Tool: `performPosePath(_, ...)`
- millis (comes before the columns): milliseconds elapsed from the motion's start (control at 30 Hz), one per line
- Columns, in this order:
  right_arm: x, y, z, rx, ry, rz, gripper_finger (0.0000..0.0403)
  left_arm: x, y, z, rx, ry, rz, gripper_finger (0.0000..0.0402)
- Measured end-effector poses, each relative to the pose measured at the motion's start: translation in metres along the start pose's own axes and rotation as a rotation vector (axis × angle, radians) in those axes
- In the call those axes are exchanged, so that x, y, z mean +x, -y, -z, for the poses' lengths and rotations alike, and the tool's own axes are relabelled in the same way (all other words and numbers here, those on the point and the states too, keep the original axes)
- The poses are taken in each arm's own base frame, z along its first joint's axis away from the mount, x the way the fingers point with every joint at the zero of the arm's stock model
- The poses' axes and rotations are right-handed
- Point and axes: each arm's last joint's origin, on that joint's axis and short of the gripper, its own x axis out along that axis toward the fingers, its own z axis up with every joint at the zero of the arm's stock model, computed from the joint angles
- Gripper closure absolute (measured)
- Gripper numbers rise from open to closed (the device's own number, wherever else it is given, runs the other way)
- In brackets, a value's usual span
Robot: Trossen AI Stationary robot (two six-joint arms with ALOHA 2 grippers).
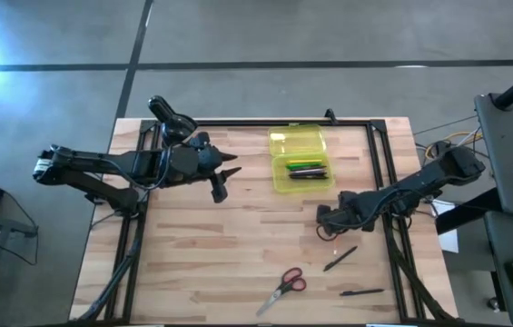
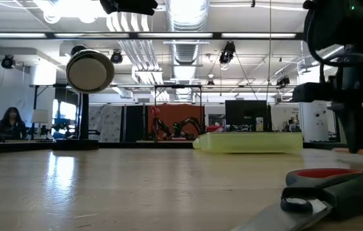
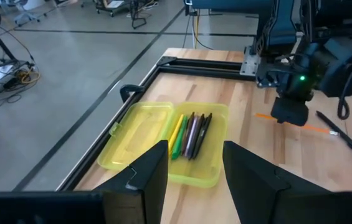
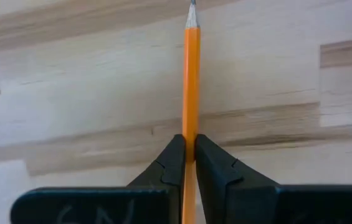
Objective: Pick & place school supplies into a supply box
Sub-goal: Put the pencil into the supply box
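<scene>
The right end effector [image 4: 189, 152], at four o'clock on the tabletop [image 1: 238, 245], is clamped mid-shaft on the orange pencil [image 4: 191, 81], which looks light, stiff and slippery.

Grey concrete floor [image 1: 329, 32], dark seams. Ceiling ducts [image 2: 181, 48], bright strip lights [image 2: 78, 8]. Person seated [image 2: 9, 122] far off.

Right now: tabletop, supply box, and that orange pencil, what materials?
Tabletop: looks like light jointed wood strips, matte; grain and seams show.
Supply box: translucent yellow-green plastic, glossy; pens show through.
Orange pencil: probably painted wood, sharpened grey tip, pinched by the right gripper.
</scene>
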Motion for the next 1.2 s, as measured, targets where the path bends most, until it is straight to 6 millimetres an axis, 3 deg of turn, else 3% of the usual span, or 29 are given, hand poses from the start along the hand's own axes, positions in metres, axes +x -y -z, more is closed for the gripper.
performPosePath(200,-0.017,-0.008,0.000,-0.116,-0.015,-0.134,0.0385,0.000,0.000,-0.001,-0.014,0.006,-0.010,0.0264)
performPosePath(433,-0.040,-0.027,0.000,-0.349,-0.028,-0.453,0.0385,0.000,0.000,-0.002,-0.022,0.020,-0.009,0.0264)
performPosePath(733,-0.070,-0.048,-0.020,-0.601,0.103,-0.760,0.0385,0.000,0.000,-0.002,-0.026,0.024,-0.009,0.0264)
performPosePath(933,-0.087,-0.053,-0.040,-0.770,0.271,-0.868,0.0385,0.000,0.000,-0.003,-0.028,0.024,-0.008,0.0264)
performPosePath(1200,-0.102,-0.056,-0.064,-0.955,0.482,-0.861,0.0385,0.000,0.000,-0.003,-0.002,0.024,-0.008,0.0264)
